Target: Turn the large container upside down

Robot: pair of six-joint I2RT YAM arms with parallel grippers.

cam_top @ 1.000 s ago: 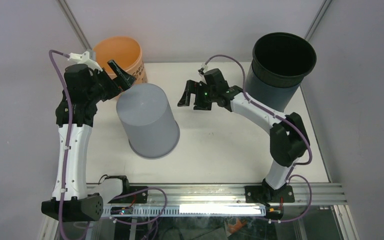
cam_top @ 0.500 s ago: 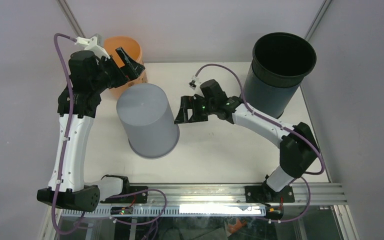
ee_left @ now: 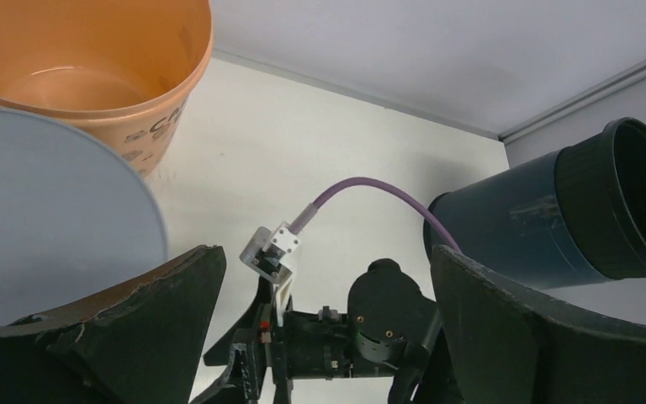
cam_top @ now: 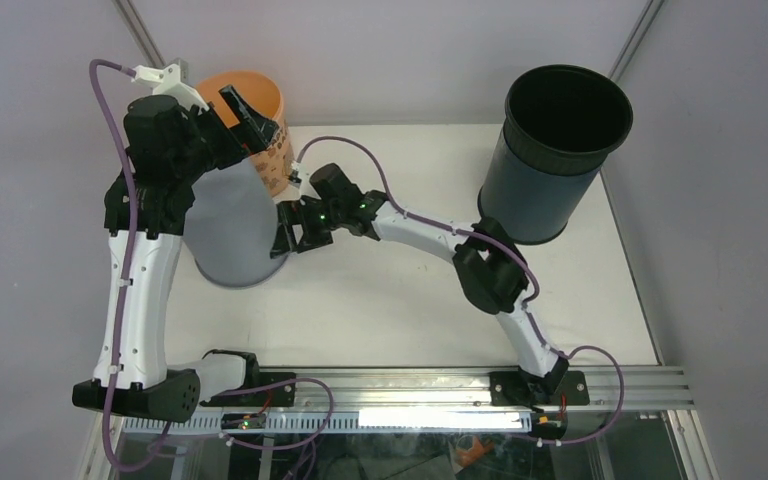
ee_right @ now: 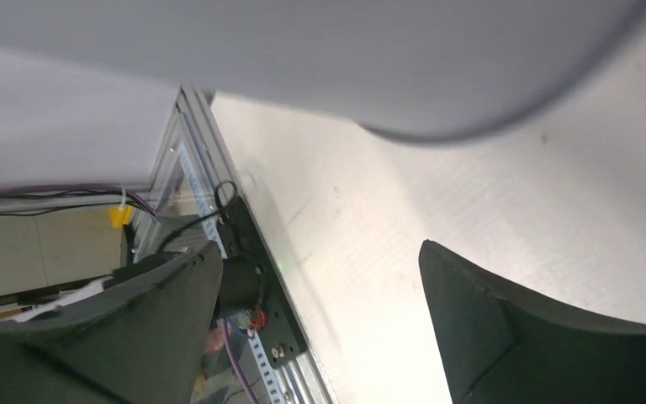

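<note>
The tabletop (cam_top: pixel 410 300) is white and plain, closed in by pale grey walls (cam_top: pixel 380 50); a metal rail (cam_top: pixel 440 380) runs along its near edge. The orange bucket (cam_top: pixel 265 100) stands open in the far corner, on the left arm's side; well away from the bucket, on the right arm's side, a dark container (cam_top: pixel 560 150) stands with its mouth up.

The grey container (cam_top: pixel 225 230) sits just in front of the orange bucket, close against it, with its closed base up and its wide rim down; the left arm hides part of it. The left pincer (cam_top: pixel 248 122) hangs over the bucket's near rim and above the container's base; its jaws are spread wide and hold nothing. The right pincer (cam_top: pixel 288 232) is in front of the bucket, at the lower side wall of the grey container; in the wrist view its fingers (ee_right: pixel 505 337) stand far apart with only tabletop and part of the table's edge with its metal rail between them, and the grey wall passes just beyond the tips; whether they touch it I cannot tell.
</note>
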